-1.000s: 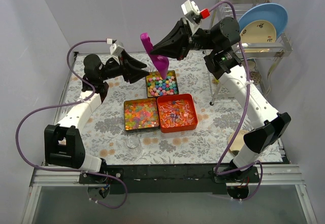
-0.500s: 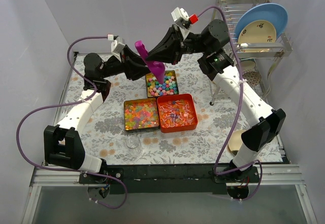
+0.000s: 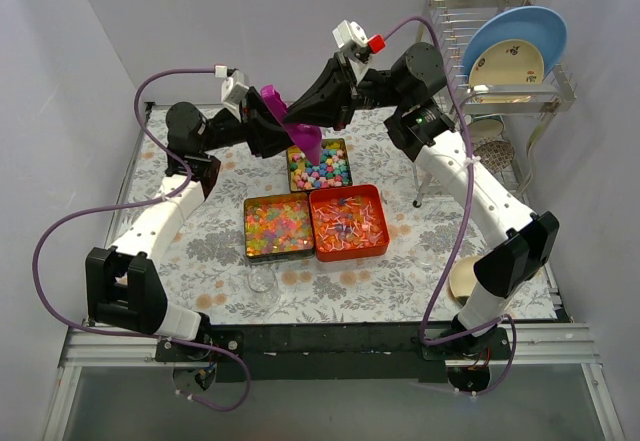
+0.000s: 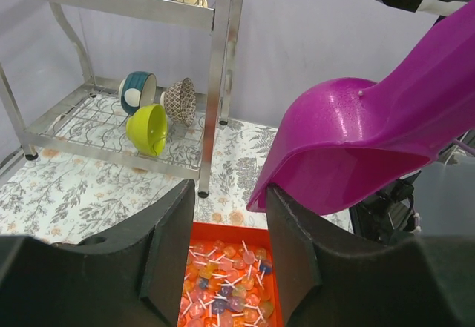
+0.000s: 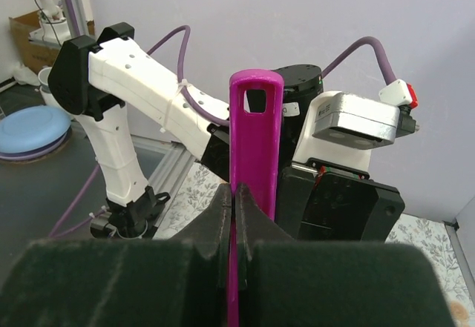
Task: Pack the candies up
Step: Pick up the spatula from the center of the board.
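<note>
Right claw (image 5: pixel 234 193) is clamped tight on the handle of the purple scoop (image 5: pixel 254 145). It holds it top-centre in the overhead view, bowl end tipped down over the far tray (image 3: pixel 350 166). Left claw (image 4: pixel 230 193) is partway open with nothing in it — the scoop's bowl hangs just past its right finger. The candies (image 3: pixel 322 169) sit in the trays mid-frame; I can't see inside the scoop, so no idea if any are in there.

What could go wrong: both claws are crowded around that one scoop. If the left one bumps the bowl, the scoop could twist in that thin pinch grip. Dig in too steep and candies hop over the low rim.

Count: three trays of candies, one scoop, two plates (image 3: pixel 520 31) in the rack (image 3: pixel 440 1) upper right, three bowls (image 4: pixel 147 129) on its lower shelf.
</note>
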Available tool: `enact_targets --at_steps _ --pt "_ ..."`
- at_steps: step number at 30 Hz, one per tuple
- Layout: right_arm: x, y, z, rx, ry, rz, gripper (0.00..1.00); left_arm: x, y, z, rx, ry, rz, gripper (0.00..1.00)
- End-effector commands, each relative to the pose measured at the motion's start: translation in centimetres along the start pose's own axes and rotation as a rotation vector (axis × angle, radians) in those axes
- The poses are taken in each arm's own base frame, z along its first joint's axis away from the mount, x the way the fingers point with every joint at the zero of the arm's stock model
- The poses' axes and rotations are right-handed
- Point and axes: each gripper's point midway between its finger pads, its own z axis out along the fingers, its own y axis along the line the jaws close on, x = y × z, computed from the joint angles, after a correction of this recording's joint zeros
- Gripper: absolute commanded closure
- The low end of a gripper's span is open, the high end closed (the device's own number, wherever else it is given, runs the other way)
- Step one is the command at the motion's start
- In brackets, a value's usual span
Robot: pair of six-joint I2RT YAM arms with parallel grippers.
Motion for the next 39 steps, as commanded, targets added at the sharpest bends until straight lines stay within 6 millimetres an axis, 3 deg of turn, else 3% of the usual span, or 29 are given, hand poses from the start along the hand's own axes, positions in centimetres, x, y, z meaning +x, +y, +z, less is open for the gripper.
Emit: enact_targets --at_steps 1,9,14,27,32,35,36,39 --pt "-1.4 0.2 0.4 -0.019 -0.030 -0.103 0.99 -1.3 -1.5 0.0 0.004 -0.006 0.038 0.58" --pt "-1.1 -0.1 0.3 -0.015 -0.026 -0.097 0.99 -1.0 -2.7 -0.3 0.022 0.009 0.034 0.59" --pt "-0.7 -0.3 0.4 -0.011 -0.031 -0.093 0.99 -1.1 -2.5 0.0 0.036 0.001 0.029 0.74" --pt "0.3 -0.1 0.6 -0.017 -0.036 -0.071 0.99 -0.7 -2.9 0.0 0.061 0.026 0.045 1.00" --pt "0.2 0.2 0.5 -0.005 -0.042 -0.071 0.99 -0.2 -2.2 -0.2 0.009 0.040 0.016 1.00" --pt "-0.2 0.0 -0.3 0.042 -0.037 -0.071 0.80 1.2 -1.6 -0.6 -0.039 0.101 0.003 1.00" --pt "-0.6 -0.2 -1.2 0.074 -0.032 -0.066 0.66 0.7 -1.4 -0.7 -0.046 0.119 0.020 1.00" --pt "-1.0 -0.8 -3.7 0.153 -0.017 -0.082 0.54 3.6 -1.7 -1.9 -0.078 0.234 -0.036 1.00"
